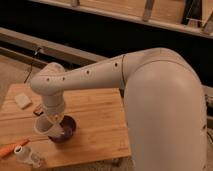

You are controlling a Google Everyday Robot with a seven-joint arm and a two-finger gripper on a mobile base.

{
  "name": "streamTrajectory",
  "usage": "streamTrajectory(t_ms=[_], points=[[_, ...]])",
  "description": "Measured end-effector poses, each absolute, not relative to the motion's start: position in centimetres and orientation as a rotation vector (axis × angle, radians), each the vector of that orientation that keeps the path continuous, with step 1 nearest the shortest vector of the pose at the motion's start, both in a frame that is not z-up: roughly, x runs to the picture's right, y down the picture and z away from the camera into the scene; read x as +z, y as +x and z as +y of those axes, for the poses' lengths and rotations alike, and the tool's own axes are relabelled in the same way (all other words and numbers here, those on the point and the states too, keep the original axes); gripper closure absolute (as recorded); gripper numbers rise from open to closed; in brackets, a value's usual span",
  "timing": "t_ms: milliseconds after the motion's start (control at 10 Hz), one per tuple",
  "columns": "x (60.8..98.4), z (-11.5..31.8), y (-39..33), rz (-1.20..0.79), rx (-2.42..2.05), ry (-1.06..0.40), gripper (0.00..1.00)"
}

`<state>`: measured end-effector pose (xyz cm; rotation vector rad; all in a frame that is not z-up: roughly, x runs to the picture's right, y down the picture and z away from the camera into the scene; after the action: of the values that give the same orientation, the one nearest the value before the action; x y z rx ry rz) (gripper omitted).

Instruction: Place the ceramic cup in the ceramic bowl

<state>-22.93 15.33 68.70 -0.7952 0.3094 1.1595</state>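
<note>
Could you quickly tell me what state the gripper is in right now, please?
Gripper: closed on the ceramic cup, holding it tilted over the edge of the ceramic bowl.
</note>
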Motion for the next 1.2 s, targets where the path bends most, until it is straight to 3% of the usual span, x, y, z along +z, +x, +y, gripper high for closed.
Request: streamTrajectory(t_ms=[800,1200], points=[[73.3,16.9,-21.9,0.32,1.22,-0.83,1.0],[74.3,17.4,-21.8,0.33,1.192,-0.817,0.62]])
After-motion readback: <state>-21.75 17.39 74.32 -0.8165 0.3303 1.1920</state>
